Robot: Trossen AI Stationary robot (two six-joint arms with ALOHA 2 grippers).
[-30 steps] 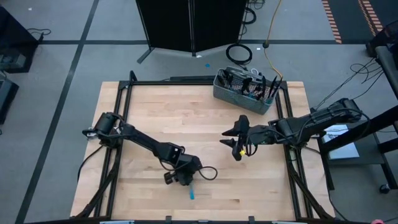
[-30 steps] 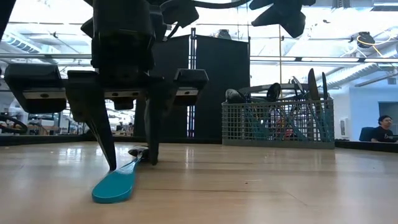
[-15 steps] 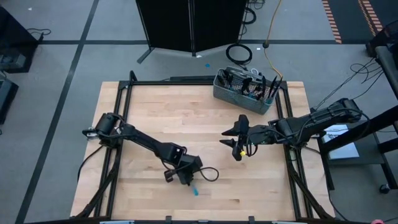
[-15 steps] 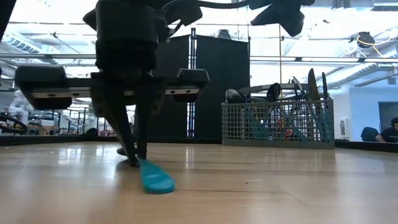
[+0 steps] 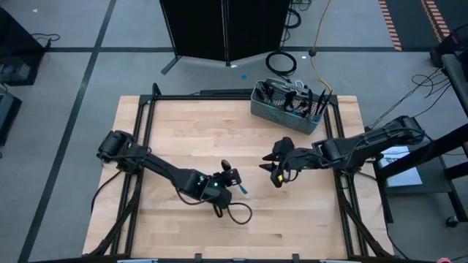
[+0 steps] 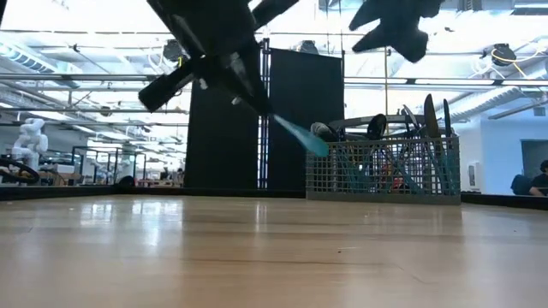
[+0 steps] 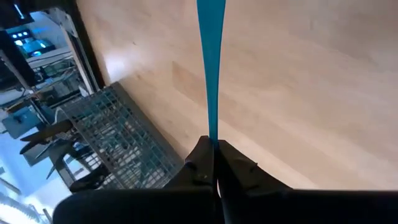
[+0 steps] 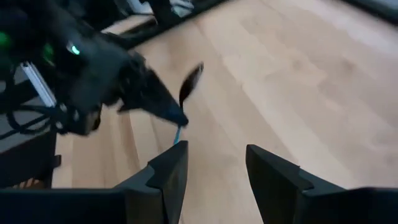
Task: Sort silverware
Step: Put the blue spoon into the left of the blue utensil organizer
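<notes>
My left gripper (image 5: pixel 229 180) hangs over the middle of the table, shut on one piece of silverware (image 5: pixel 238 188). It has a dark oval head (image 8: pixel 191 79) and a light-blue handle (image 7: pixel 211 68). My right gripper (image 5: pixel 276 168) hovers a little to its right, open, with nothing between its fingers (image 8: pixel 168 176). The rest of the silverware stands in the grey wire basket (image 5: pixel 287 104) at the table's far right. My left gripper pinches the piece between its two fingertips at the head end of the blue handle (image 7: pixel 212 138). The handle (image 6: pixel 300 135) runs on past the fingertips and slopes downward, while the dark head (image 5: pixel 225 164) sticks out the other way. The piece is lifted clear of the table.
The basket (image 6: pixel 381 169) holds several dark utensils standing upright. Bare wooden tabletop (image 5: pixel 190 131) lies around both grippers, inside a black frame. A person (image 6: pixel 539 175) sits in the room beyond the table's far edge.
My left gripper has shut on the piece that lay near the table's front edge; its handle swung round on the wood as the fingers met it. The gripper has then risen, tipped over and gone toward the far edge, lifting the piece clear.
</notes>
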